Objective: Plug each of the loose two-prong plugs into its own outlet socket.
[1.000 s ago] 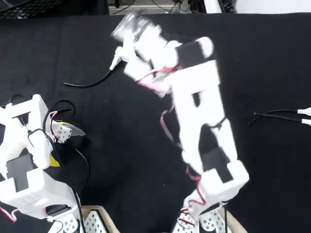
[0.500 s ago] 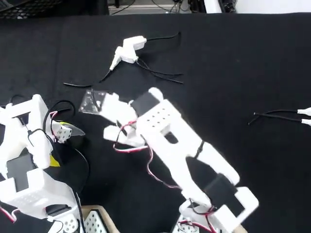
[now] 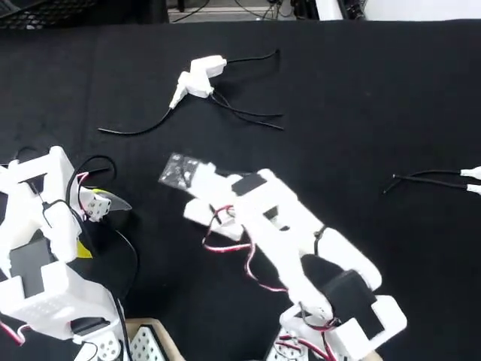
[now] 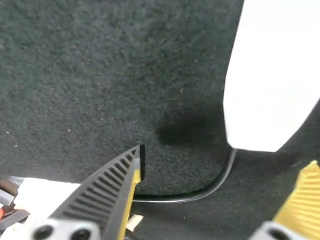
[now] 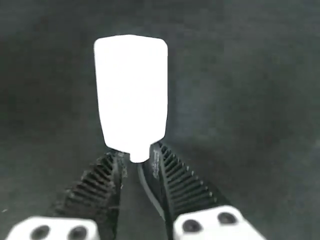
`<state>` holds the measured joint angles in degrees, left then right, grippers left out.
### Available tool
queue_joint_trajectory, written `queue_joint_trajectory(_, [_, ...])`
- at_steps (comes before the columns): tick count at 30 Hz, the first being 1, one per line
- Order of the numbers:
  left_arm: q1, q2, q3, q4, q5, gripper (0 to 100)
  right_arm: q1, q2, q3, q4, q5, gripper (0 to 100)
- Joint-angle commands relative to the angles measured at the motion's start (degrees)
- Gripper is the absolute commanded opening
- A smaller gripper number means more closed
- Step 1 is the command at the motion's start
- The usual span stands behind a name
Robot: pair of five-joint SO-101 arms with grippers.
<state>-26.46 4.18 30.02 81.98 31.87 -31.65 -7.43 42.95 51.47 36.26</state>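
Plug point(image 5: 131, 90) pinched at its neck by right end effector point(image 5: 136, 154), left end effector point(image 4: 225, 157) spread wide

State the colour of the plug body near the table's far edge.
Plug body: white, clearest in the high view.

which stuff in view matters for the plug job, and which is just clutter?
Job:
white plug-and-socket pieces on black cords, far side
white plugs on thin black cords, high view's right edge
white block trailing a black cord, left wrist view
white rounded block in the right gripper

Clutter:
tan boards, near side
cables, far background
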Motion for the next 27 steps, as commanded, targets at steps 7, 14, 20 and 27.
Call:
queue_joint_trajectory(7, [0.66,-1.23,-0.04,0.09,-0.09,45,3.08,-2.42,-0.13,-1.23,-0.18,20.8])
queue_joint_trajectory(14, [0.66,-1.23,-0.04,0.09,-0.09,45,3.34,-2.51,-1.36,-3.69,1.67,20.8])
queue_joint_trajectory(20, [0.66,-1.23,-0.04,0.09,0.0,45,4.22,-2.51,-1.89,-8.44,6.68,20.8])
queue_joint_trajectory(27, [0.75,-1.23,-0.04,0.09,-0.09,45,9.23,-2.07,-5.41,-9.67,8.88,20.8])
